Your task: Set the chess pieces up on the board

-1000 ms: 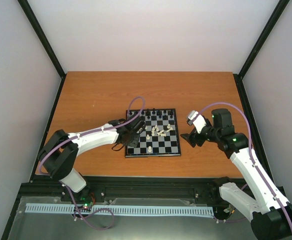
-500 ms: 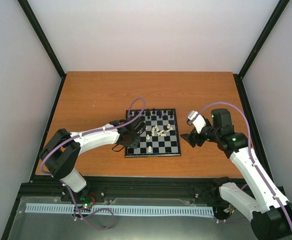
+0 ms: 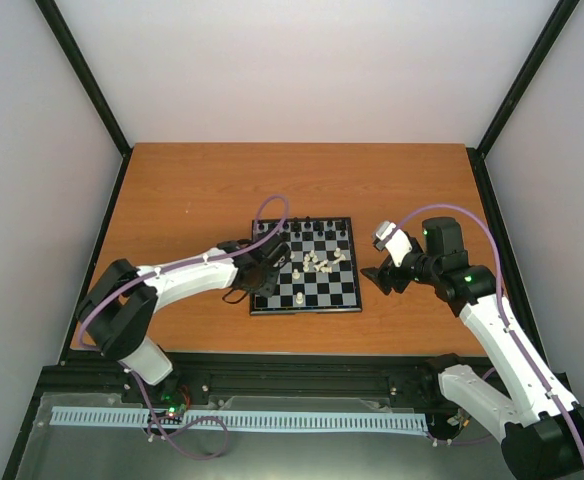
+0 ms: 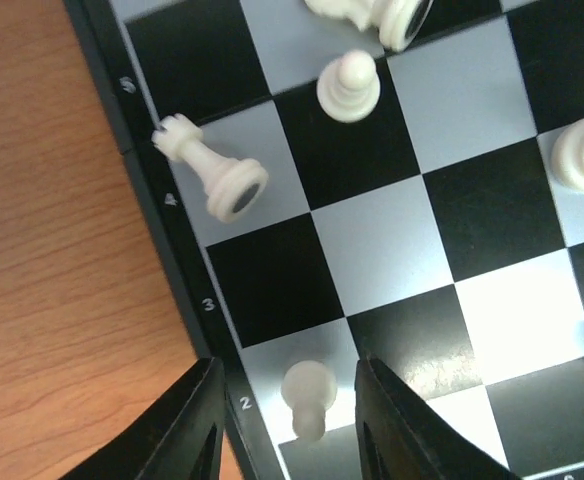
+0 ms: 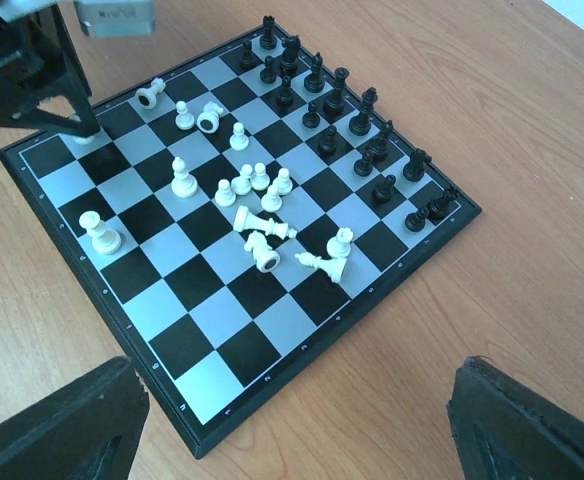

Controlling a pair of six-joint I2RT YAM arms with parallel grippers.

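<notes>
The board (image 3: pixel 305 311) lies mid-table. Black chess pieces (image 5: pixel 342 110) stand along its far side. White chess pieces (image 5: pixel 257 190) cluster mid-board, some upright, some toppled. My left gripper (image 4: pixel 287 370) hangs low over the board's left edge. Its fingers (image 4: pixel 187 430) stand a little apart on either side of a white pawn (image 4: pixel 307 390). The pawn is upright on a pale square by the rim (image 4: pixel 142 150), with a gap to each finger. A white rook (image 4: pixel 217 170) lies on its side nearby. My right gripper (image 5: pixel 297 440) is wide open and empty, above the table off the board's right side.
Bare orange wood (image 3: pixel 192 190) surrounds the board. Black frame posts (image 3: pixel 82 75) and pale walls close in the table at left, right and back. The left arm's purple cable (image 3: pixel 267 210) loops over the board's left corner.
My left gripper's fingers have parted and let go of the white pawn, which now stands free on its square. The right arm has not moved.
</notes>
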